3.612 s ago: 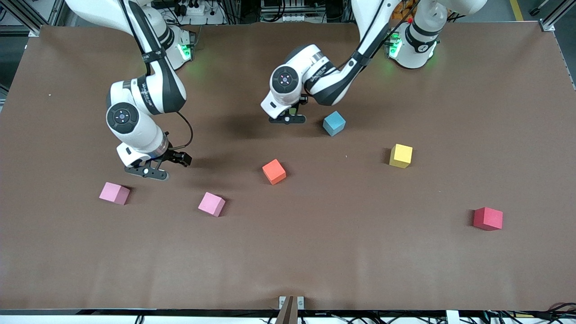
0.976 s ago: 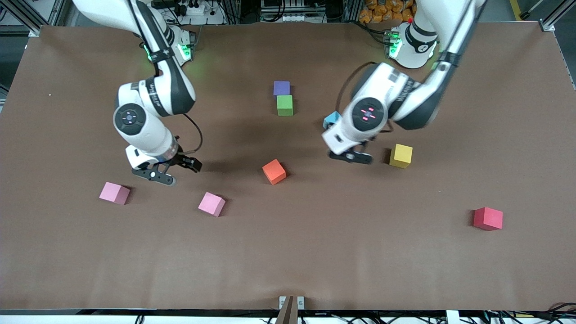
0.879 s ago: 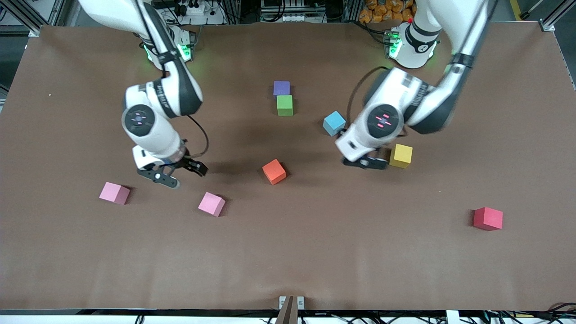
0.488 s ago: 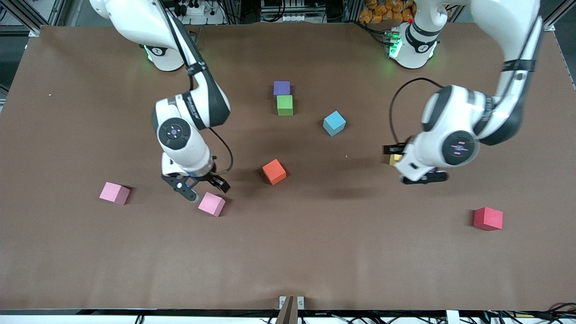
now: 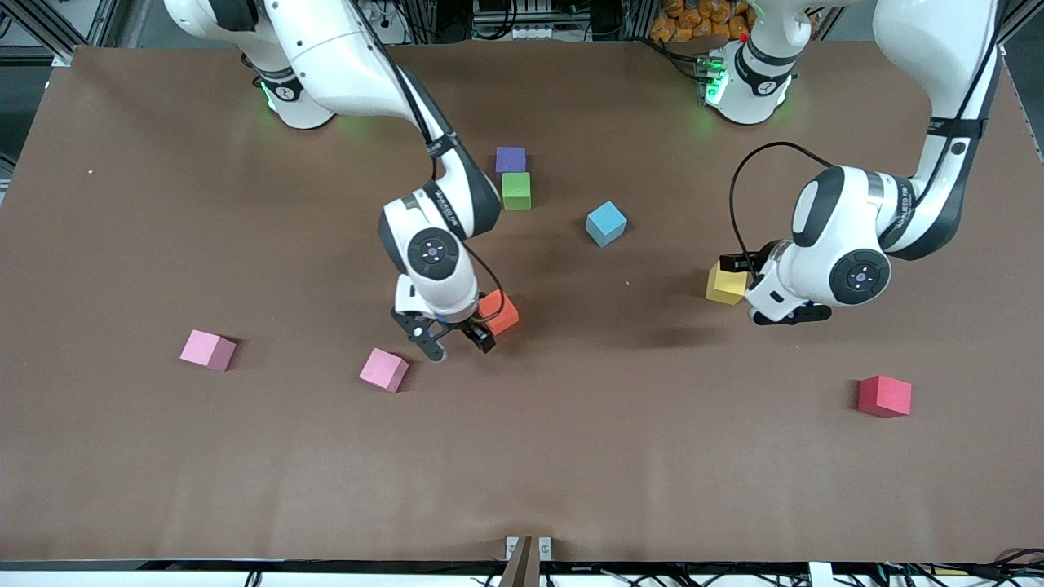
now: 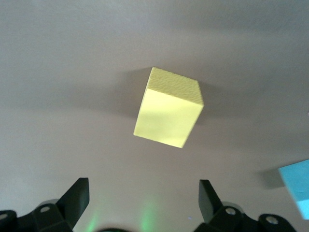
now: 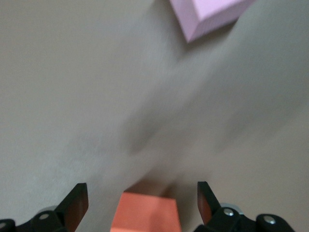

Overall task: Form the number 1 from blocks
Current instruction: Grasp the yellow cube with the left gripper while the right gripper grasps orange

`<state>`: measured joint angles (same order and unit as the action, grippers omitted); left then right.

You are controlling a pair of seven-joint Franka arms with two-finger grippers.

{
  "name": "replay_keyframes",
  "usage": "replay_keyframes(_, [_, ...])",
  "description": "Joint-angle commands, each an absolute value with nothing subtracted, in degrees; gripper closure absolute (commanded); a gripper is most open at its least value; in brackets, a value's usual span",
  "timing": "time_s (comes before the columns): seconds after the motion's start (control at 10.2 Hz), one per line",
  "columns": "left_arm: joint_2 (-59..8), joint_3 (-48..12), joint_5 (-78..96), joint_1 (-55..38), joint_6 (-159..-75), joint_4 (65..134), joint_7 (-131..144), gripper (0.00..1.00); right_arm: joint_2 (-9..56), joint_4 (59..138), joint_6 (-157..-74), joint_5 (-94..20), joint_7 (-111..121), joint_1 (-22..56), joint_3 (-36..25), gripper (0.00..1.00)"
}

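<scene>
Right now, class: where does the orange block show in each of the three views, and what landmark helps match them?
Front view: orange block mid-table, beside the open right gripper.
Left wrist view: not in it.
Right wrist view: orange block between the gripper's fingers.
Shared landmark: pink block.

A brown table filled the view. Past its top edge lay a power strip, a heap of orange objects and metal frame bars.

High front cam (facing bases), two wrist cams
</scene>
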<state>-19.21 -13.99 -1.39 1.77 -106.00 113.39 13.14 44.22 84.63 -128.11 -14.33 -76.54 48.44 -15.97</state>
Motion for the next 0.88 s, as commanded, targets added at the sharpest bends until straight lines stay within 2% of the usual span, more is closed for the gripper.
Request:
replay_keyframes(0.0, [-17.8, -15.5, -5.6, 2.3, -111.5, 119.4, 4.9, 0.00, 44.6, 82.4, -128.3, -15.3, -80.8, 47.2, -13.5, 0.00])
replay_keyframes(0.2, [-19.2, -17.3, -6.0, 2.1, -115.3, 120.9, 5.3, 0.00, 44.6, 82.4, -128.6, -15.6, -81.3, 47.1, -12.4, 0.00])
replay_keyframes(0.78, [-21.8, -17.9, -7.5, 2.6, -117.1, 120.8, 5.6, 0.00, 44.9, 83.6, -128.8, -17.8, -81.0, 48.7, -11.2, 0.00])
